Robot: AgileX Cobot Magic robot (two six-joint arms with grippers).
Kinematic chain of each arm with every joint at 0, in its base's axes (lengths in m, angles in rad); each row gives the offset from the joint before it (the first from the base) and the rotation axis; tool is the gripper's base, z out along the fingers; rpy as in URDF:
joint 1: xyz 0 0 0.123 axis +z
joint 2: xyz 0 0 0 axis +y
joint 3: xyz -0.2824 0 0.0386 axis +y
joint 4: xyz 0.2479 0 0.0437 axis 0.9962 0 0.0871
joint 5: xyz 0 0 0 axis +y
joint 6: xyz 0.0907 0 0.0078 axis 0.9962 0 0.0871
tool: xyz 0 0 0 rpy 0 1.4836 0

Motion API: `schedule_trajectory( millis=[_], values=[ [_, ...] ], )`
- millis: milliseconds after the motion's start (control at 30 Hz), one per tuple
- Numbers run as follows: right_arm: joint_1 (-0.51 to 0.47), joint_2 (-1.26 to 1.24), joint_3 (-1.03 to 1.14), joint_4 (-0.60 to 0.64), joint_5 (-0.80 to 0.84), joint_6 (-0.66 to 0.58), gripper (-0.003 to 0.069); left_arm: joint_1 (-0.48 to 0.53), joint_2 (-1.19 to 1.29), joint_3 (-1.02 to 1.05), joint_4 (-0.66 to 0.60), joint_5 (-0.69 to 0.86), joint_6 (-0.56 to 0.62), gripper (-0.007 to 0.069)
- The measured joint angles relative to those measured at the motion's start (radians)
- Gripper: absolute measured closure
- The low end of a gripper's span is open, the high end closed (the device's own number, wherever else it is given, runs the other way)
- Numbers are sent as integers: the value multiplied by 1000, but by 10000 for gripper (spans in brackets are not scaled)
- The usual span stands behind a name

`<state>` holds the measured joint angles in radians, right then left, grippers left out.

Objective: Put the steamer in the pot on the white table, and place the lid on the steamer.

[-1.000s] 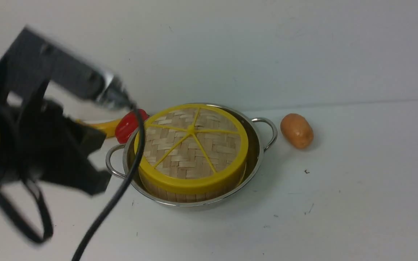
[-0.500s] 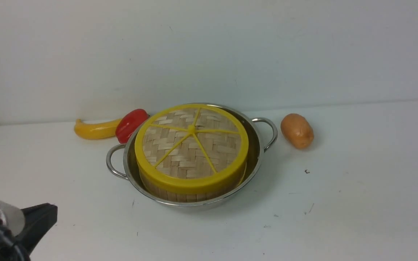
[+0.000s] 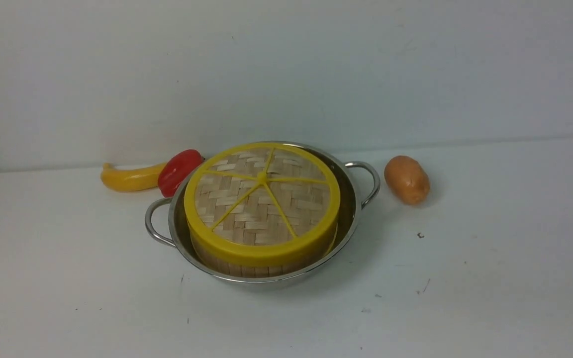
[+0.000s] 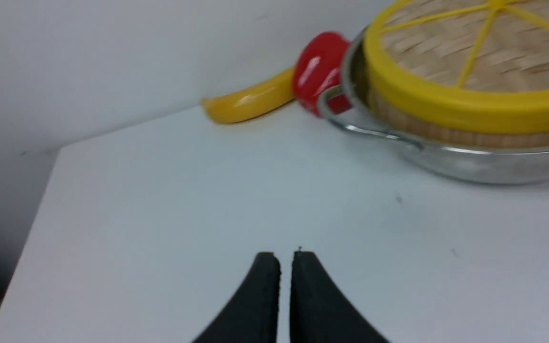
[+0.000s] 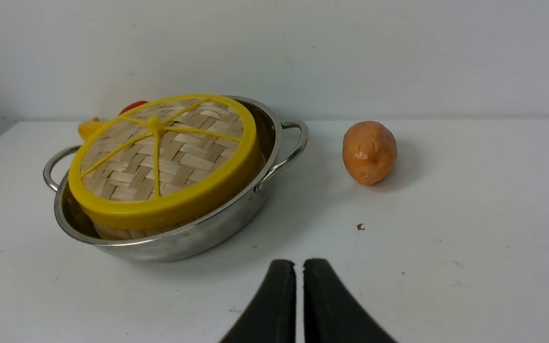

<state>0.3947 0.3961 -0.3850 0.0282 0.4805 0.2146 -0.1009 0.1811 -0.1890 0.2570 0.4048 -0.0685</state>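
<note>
The steel pot (image 3: 352,219) stands on the white table (image 3: 465,278) with the steamer (image 3: 227,263) inside it. The woven lid (image 3: 261,199) rests on the steamer, a little tilted. The steamer's contents are hidden. The pot (image 4: 470,164), steamer wall (image 4: 446,136) and lid (image 4: 470,57) show in the left wrist view, and the pot (image 5: 193,236) and lid (image 5: 165,152) in the right wrist view. My left gripper (image 4: 285,257) is shut and empty, well above the table, left of the pot. My right gripper (image 5: 299,264) is shut and empty, near the table's front, apart from the pot.
A yellow banana (image 3: 127,178) and a red pepper (image 3: 179,169) lie behind the pot's left handle. A brown potato (image 3: 407,179) lies right of the pot. A white wall backs the table. The table's left edge (image 4: 41,200) shows in the left wrist view.
My left arm has drawn back from beside the pot, down and out of the front view at its lower left corner. The pot, steamer and lid have not moved.
</note>
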Motion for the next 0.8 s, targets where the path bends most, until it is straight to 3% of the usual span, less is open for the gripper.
schedule_trajectory(
  millis=[200,667,800],
  values=[
    [0,0,0,0,-1,0,597,74,-174,187,18,-70,-80,579],
    [0,0,0,0,0,0,564,78,-178,196,-15,-68,-117,558],
    [-8,-14,10,-106,-11,-48,555,78,-178,196,-17,-68,-117,551]
  ],
)
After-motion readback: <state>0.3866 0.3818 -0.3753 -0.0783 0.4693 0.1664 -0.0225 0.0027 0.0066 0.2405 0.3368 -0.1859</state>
